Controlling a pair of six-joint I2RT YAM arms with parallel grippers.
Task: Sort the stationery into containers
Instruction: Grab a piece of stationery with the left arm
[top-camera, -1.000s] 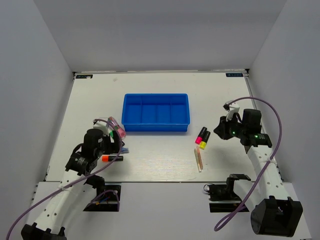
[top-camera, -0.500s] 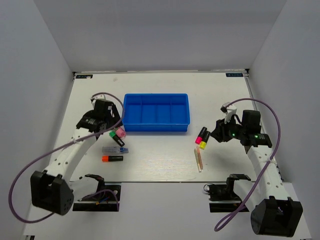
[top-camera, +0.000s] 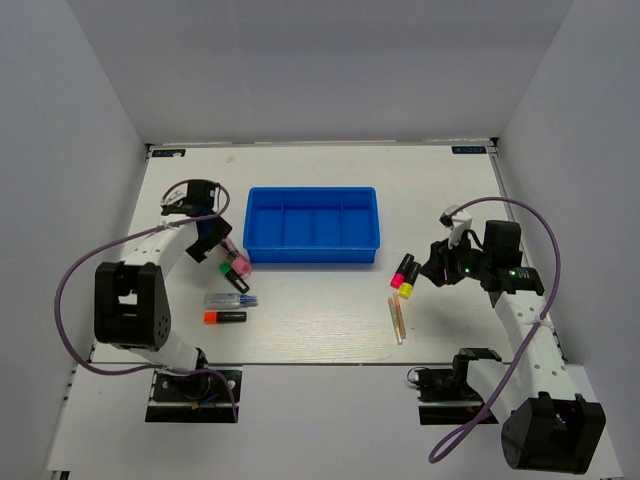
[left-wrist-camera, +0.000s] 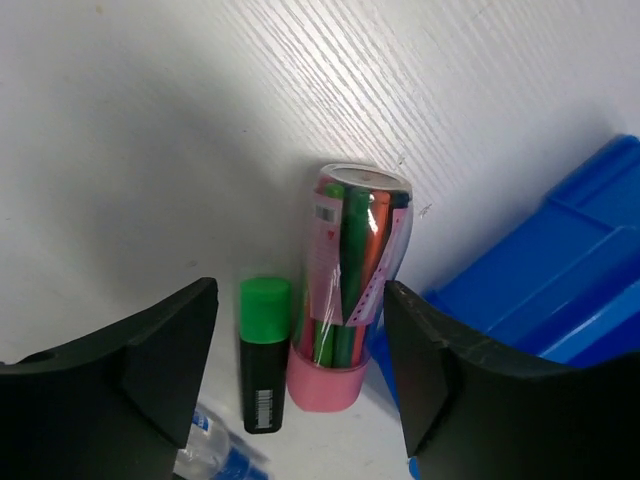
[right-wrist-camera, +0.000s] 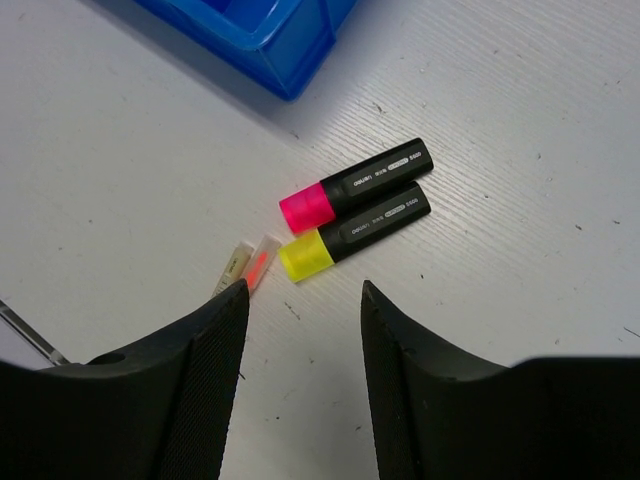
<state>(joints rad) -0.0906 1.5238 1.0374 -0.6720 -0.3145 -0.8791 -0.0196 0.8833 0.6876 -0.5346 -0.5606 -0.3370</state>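
Two claws of mine hang, the left spread wide and the right half open, over the white table (top-camera: 330, 335), neither gripping anything. My left arm (top-camera: 150, 260) folds back from its elbow, so that the left claw (top-camera: 211, 240) points down just beside the left end of the blue tray (top-camera: 312, 250), a shallow bright box with three side-by-side compartments, set toward the far middle of the table. My right arm (top-camera: 520, 310) reaches in from the right, and the right claw (top-camera: 431, 268) is held well above the table, near two markers and well apart from the tray. Between my left fingers (left-wrist-camera: 150, 360), the wrist camera shows the pink tube (left-wrist-camera: 347, 280), clear-walled, pink-capped and packed with coloured pens, lying against the tray's corner, with a green-capped marker (left-wrist-camera: 264, 355) touching its side. A clear bluish pen (top-camera: 229, 299) and an orange-capped marker (top-camera: 225, 317) lie nearer my base. Ahead of my right claw, the pink-capped marker (right-wrist-camera: 355, 190) and yellow-capped marker (right-wrist-camera: 355, 232) lie side by side, touching, with the pale sticks (right-wrist-camera: 250, 265) just beyond their caps.
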